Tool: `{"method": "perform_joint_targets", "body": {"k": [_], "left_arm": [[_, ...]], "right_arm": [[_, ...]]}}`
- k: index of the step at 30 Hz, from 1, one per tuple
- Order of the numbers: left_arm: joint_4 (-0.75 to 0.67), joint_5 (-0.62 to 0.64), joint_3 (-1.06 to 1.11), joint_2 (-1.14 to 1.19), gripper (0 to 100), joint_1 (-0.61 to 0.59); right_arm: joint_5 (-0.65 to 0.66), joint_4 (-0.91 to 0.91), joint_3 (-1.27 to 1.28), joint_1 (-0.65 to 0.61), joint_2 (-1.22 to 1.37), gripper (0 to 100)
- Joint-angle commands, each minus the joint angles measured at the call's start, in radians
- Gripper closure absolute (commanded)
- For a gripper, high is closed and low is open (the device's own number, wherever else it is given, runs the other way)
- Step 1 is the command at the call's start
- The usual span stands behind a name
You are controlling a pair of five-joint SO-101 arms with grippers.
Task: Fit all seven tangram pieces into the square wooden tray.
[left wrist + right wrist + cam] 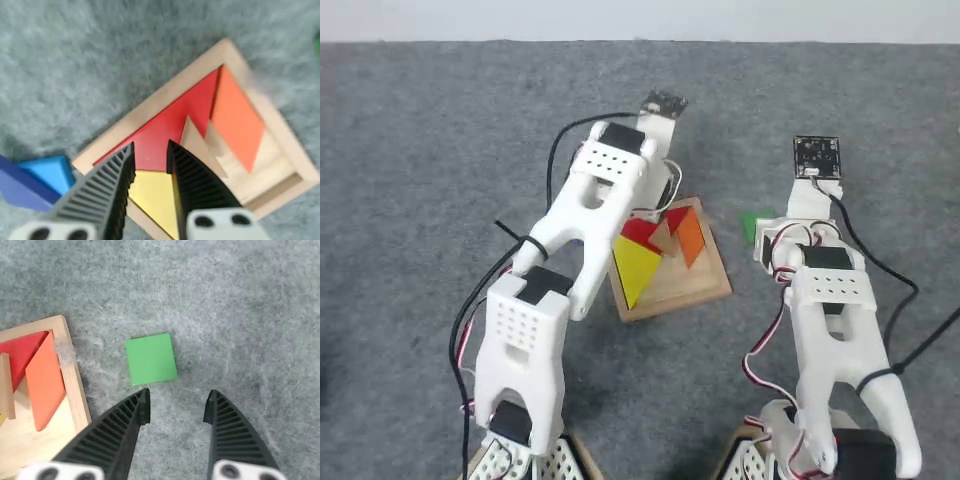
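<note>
The right gripper (178,395) hangs partly open and empty just short of the green square (150,360) on the carpet (250,315) beside the tray (77,380) — lined up, I'd guess, to straddle it — while the left gripper (150,147), barely parted and empty, hovers over the tray.

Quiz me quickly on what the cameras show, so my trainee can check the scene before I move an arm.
1. Which piece lies on the grey carpet just ahead of the right claw?
A. red wooden triangle
B. green square wooden piece
C. yellow wooden triangle
2. True or false: the left claw hangs over the square wooden tray.
3. Name the colour of the parallelogram piece in the tray.
Key: 1 B; 2 true; 3 orange.
</note>
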Motion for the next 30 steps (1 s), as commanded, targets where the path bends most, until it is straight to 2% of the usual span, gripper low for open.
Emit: {"method": "perform_joint_targets", "body": {"k": [1,7,15,20,26,30], "left_arm": [[-0.054,-0.014,0.038,-0.012,90,0.026],[-0.075,-0.008,0.101,-0.021,90,0.097],[-0.064,-0.005,0.085,-0.029,90,0.095],[-0.061,-0.014,0.076,-0.173,90,0.078],[-0.012,-0.014,0.091,-0.422,90,-0.044],[-0.038,-0.041,0.255,-0.591,90,-0.15]], "right_arm": [[0.012,-0.021,-0.021,-0.008,-0.013,80.5],[0.012,-0.021,-0.021,-0.008,-0.013,80.5],[0.012,-0.021,-0.021,-0.008,-0.013,80.5],[0.012,-0.016,-0.021,-0.025,-0.012,80.5],[0.04,-0.008,-0.063,-0.035,0.07,80.5],[0.04,0.05,-0.141,-0.036,0.156,80.5]]}}
